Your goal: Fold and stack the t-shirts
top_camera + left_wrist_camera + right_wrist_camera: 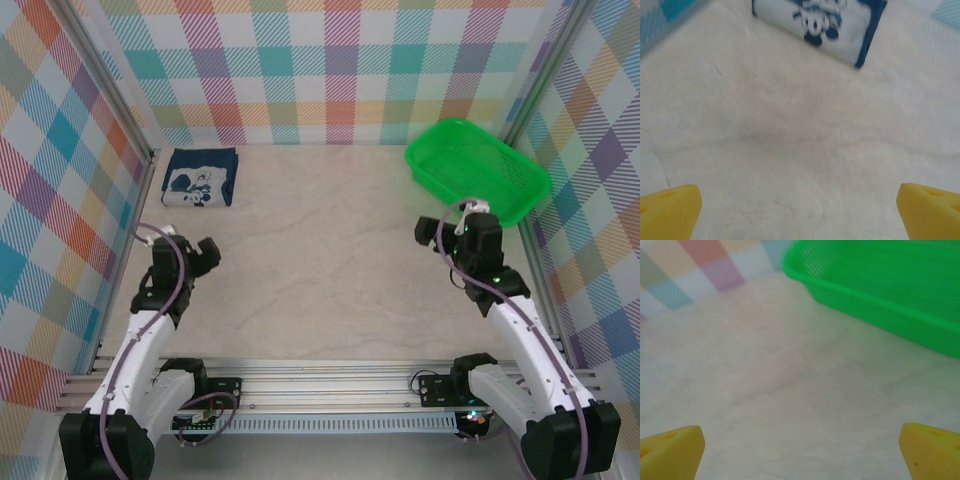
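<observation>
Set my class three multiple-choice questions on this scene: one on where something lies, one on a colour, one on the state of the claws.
1. Where on the table does the t-shirt lie?
A) near right corner
B) far left corner
C) dead centre

2. What colour is the basket?
A) red
B) blue
C) green

3. How do the left claw and the right claw stand?
A) both open and empty
B) left shut on cloth, right open
C) both shut

Answers:
1 B: the top view shows it folded flat by the far left walls.
2 C: it is bright green in the top and right wrist views.
3 A: in each wrist view the jaws stand wide apart over bare table.
</observation>
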Controlling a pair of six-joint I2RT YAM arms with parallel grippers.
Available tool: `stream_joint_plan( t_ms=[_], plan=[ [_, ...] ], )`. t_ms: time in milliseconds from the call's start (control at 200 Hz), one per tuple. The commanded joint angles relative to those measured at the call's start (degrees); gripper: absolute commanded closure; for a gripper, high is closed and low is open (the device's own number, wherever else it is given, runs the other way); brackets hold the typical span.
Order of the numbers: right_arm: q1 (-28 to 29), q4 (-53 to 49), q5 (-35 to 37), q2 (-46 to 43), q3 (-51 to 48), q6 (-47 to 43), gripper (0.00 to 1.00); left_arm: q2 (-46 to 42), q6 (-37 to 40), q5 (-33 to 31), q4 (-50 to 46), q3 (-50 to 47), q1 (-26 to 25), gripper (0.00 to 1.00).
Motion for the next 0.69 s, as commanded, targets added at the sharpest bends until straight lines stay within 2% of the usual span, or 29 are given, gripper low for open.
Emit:
stream_joint_plan(
  t_ms=[0, 155, 275, 335, 375, 440, 510, 560, 690],
  plan=[
    [-0.6, 8.9, 11.4, 0.8, -7.2, -9.7, 0.0, 2.8, 3.5, -0.8, 15.2, -4.3, -0.7, 0.0],
    [-0.9, 21.0, 11.3, 8.8, -13.1, -11.4, 0.0, 15.4, 6.0, -2.4, 29.9, -5.8, -0.9, 0.0],
    [-2.9, 33.7, 8.2, 16.0, -15.2, -13.0, 0.0, 26.7, 6.6, -3.6, 40.2, -4.9, -0.6, 0.0],
    [-4.6, 37.0, 6.1, 19.5, -14.6, -12.9, 0.0, 30.5, 7.9, -2.6, 42.8, -2.8, -0.4, 0.0],
    [-5.3, 40.7, 5.2, 21.8, -14.2, -13.6, 0.0, 32.8, 9.4, -3.0, 41.1, -0.3, -0.2, 0.0],
    [-6.8, 47.3, 2.4, 25.3, -13.9, -13.3, 0.0, 36.0, 12.1, -1.5, 45.2, 0.5, 0.3, 0.0],
    [-7.3, 52.3, 1.3, 28.9, -12.9, -14.5, 0.0, 37.1, 11.5, -0.8, 44.2, 1.3, 1.0, 0.0],
    [-7.4, 53.5, 0.4, 31.2, -12.3, -14.9, 0.0, 35.9, 12.0, -0.2, 48.0, -1.3, 1.0, 0.0],
    [-7.3, 65.8, -3.8, 36.5, -16.5, -16.7, 0.0, 33.9, 10.9, -3.8, 67.6, -13.0, 0.5, 0.0]
  ],
)
